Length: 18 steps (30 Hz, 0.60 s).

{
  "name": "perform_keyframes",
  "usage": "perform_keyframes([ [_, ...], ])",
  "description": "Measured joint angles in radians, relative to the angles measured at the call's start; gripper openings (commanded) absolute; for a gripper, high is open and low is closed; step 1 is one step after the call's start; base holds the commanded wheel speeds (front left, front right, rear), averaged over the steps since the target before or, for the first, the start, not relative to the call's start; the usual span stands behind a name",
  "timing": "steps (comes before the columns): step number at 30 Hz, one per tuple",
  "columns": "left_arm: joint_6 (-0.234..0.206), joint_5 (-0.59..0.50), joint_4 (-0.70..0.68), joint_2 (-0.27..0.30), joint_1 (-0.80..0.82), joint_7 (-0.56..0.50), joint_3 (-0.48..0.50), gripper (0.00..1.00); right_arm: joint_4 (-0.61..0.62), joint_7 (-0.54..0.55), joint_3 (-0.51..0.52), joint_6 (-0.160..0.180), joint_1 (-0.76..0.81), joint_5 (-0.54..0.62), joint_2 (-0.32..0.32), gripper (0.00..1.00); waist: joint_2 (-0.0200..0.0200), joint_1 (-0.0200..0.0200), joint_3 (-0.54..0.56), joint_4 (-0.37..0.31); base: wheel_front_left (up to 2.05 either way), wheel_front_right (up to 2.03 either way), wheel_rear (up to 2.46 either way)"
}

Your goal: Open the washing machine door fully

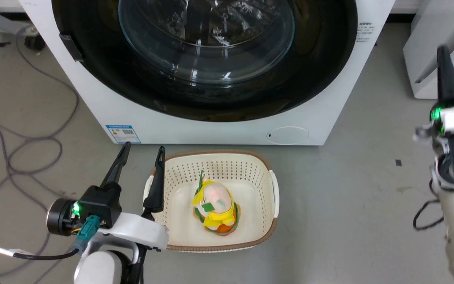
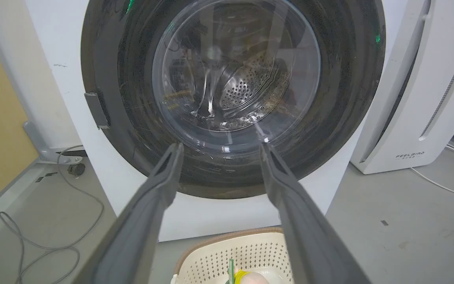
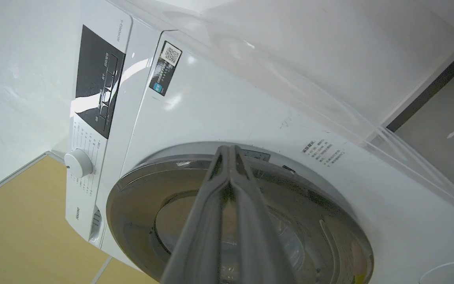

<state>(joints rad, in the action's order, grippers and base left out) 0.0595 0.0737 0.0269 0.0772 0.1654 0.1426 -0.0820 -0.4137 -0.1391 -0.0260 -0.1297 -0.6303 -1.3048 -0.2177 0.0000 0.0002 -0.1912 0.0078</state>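
Grey floor (image 1: 349, 189), trailing cables (image 1: 38, 138); left gripper (image 1: 143, 148), 2 fingers (image 1: 116, 165) spread, hovers beside the basket (image 1: 215, 153), right gripper (image 1: 443, 51) pinched empty far right. Beyond, the washing machine door (image 1: 211, 98) sits slightly ajar on the washing machine (image 1: 93, 98); its glossy ring (image 1: 321, 79) could shed a grip

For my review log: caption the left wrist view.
Open left end effector faces slightly ajar, glossy black round glass-centred door of white washing machine.

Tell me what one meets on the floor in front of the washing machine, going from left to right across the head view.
Grey cables → left tool → cream basket → right tool.
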Motion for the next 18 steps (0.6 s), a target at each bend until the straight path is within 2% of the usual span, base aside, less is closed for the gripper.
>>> perform_keyframes([
  [10, 0.015, 0.002, -0.016, 0.001, 0.033, 0.021, -0.013, 1.00, -0.195, 0.053, -0.260, 0.000, -0.295, -0.146, -0.143, 0.00, 0.0000, 0.0000, -0.066, 0.018, 0.00, 0.00, 0.00],
  [18, 0.023, 0.009, -0.015, 0.002, 0.051, 0.038, -0.022, 1.00, -0.368, 0.172, -0.479, 0.000, -0.535, -0.218, -0.182, 0.00, 0.0000, 0.0000, -0.107, 0.024, 0.00, 0.00, 0.00],
])
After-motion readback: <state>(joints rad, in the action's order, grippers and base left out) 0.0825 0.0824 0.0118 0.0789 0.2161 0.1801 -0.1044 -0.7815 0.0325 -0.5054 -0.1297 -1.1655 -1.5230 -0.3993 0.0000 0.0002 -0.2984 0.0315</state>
